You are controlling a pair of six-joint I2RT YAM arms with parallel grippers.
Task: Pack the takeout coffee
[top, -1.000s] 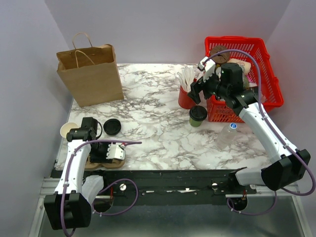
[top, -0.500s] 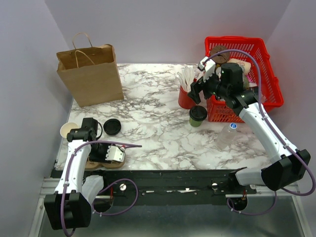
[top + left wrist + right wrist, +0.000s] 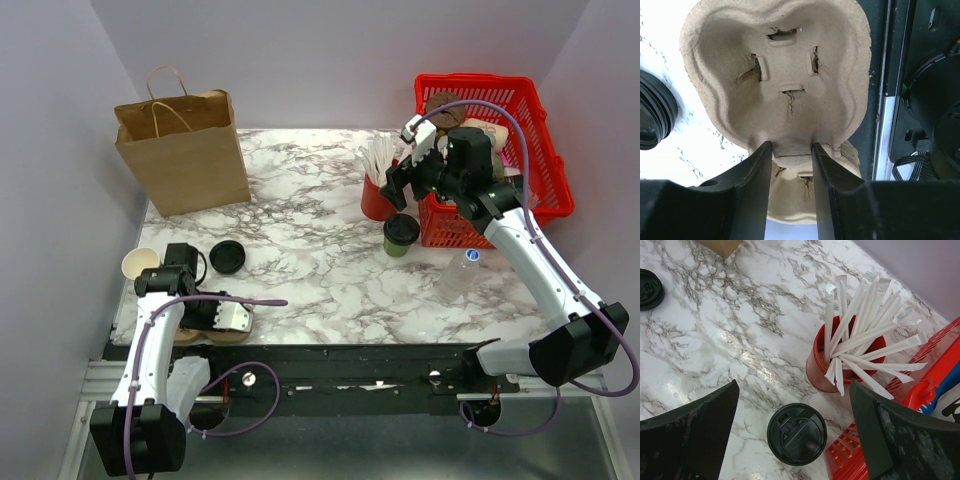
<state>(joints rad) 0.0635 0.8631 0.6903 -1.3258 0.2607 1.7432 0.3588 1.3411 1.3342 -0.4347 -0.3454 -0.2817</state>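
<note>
The takeout coffee (image 3: 401, 234), an olive-green cup with a black lid (image 3: 796, 434), stands upright on the marble between the red cup of straws and the red basket. My right gripper (image 3: 793, 386) hovers above it, open wide, the lid showing between and below its fingers without contact. At the near left edge lies a brown pulp cup carrier (image 3: 775, 75). My left gripper (image 3: 792, 146) points down at it, its two fingers pressed against either side of the narrow ridge between the carrier's two wells. The top view shows this gripper (image 3: 207, 312) covering most of the carrier (image 3: 238, 331).
A brown paper bag (image 3: 185, 150) stands open at the back left. A loose black lid (image 3: 227, 257) and a cream cup (image 3: 138, 263) lie near my left arm. The red cup of straws (image 3: 378, 198), the red basket (image 3: 540, 150) and a water bottle (image 3: 458, 275) crowd the right side.
My left gripper's fingers have narrowed onto the carrier's ridge and the left wrist has shifted slightly toward the near edge. The right arm and the coffee have not moved.
</note>
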